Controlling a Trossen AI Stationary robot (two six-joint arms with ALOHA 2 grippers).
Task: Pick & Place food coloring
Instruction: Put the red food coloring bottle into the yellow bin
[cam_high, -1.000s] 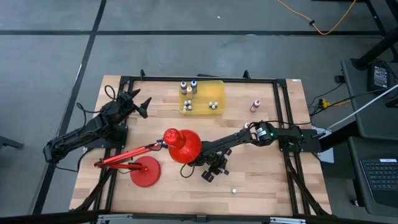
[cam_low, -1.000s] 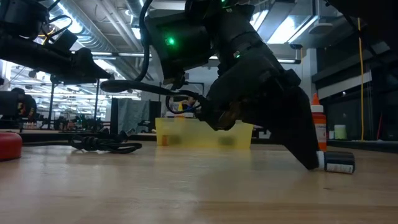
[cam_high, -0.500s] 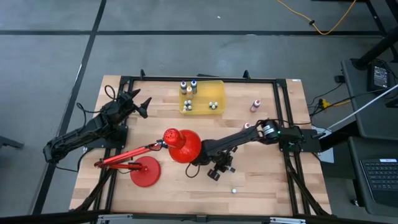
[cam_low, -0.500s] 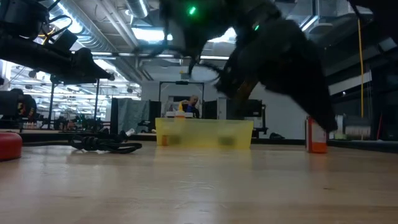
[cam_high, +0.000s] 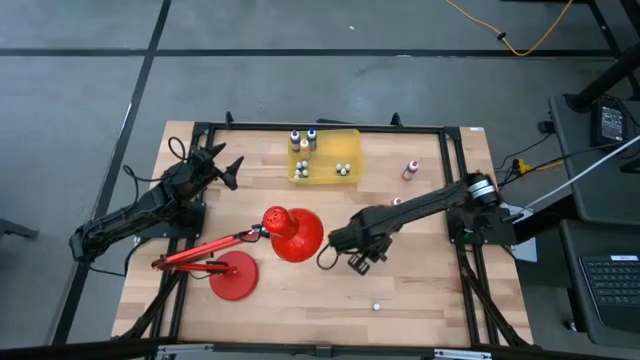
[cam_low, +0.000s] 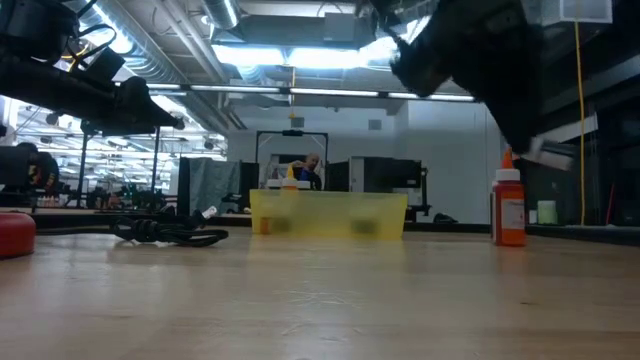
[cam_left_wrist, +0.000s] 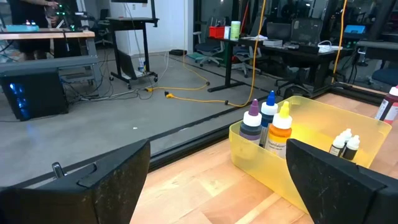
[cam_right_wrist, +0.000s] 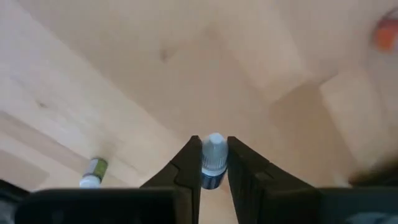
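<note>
Progress looks partial: your yellow bin at the surface's far edge holds three taller bottles and several tiny ones, count unclear. Your right hand is clamped on one small blue bottle, lifted mid-surface. Two taller bottles stand outside; one tiny bottle lies loose. Your left hand waits agape.

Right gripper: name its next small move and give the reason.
Probably carry toward the yellow bin. The right gripper is shut on a small bottle, lifted off the table, and other bottles already stand in that bin.
</note>
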